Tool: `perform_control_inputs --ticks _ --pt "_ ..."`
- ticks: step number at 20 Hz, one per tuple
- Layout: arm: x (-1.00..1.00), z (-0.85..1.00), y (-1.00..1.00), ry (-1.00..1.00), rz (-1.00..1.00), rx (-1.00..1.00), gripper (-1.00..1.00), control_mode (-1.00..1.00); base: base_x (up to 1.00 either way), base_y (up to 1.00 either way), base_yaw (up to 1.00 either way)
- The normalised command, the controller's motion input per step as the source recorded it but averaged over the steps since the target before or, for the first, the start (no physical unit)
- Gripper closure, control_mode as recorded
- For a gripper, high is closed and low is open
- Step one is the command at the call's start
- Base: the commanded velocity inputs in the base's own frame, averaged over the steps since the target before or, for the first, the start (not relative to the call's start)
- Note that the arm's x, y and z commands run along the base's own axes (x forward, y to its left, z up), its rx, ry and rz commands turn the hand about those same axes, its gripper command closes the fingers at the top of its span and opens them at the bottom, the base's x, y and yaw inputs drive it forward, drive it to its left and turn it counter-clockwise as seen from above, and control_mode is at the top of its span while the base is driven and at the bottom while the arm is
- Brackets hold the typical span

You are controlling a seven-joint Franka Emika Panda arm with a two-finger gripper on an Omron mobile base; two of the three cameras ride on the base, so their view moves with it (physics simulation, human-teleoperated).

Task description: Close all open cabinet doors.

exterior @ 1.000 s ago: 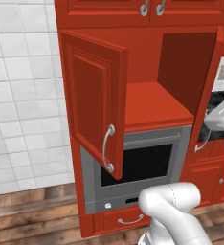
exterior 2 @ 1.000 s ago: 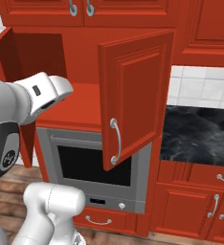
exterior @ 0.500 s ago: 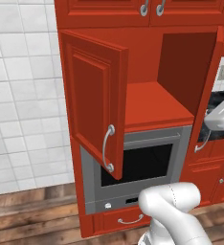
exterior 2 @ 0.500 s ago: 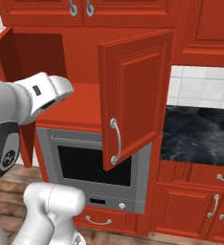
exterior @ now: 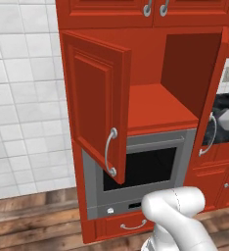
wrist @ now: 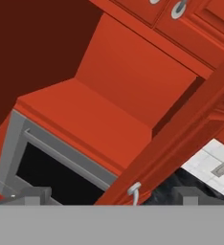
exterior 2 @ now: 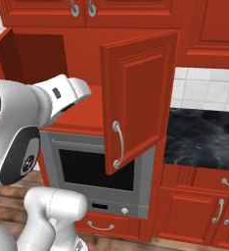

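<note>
Your arm has moved since the earlier frames, but both doors sit exactly where they were. The left cabinet door [exterior: 98, 103] swings out toward you at centre left of the left base view, its silver handle [exterior: 109, 152] at its lower edge. The right cabinet door [exterior 2: 136, 95] stands open at centre of the right base view, and its edge crosses the hand view diagonally toward the lower middle. The open compartment [exterior: 158, 105] sits between them, above the grey oven [exterior 2: 94, 171]. Your gripper [wrist: 106, 194] has its fingertips spread wide at the bottom of the hand view, holding nothing.
</note>
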Motion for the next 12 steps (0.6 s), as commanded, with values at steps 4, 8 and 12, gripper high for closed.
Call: perform_control_inputs --ticks 4,8,12 --pt "0.23 0.00 -0.36 0.00 0.00 0.00 -1.00 -1.00 0.00 0.00 0.00" --pt "0.22 -0.08 -0.42 0.00 0.00 0.03 -1.00 -1.00 0.00 0.00 0.00" --pt "0.34 -0.01 -0.38 0.00 0.00 0.12 -1.00 -1.00 0.00 0.00 0.00"
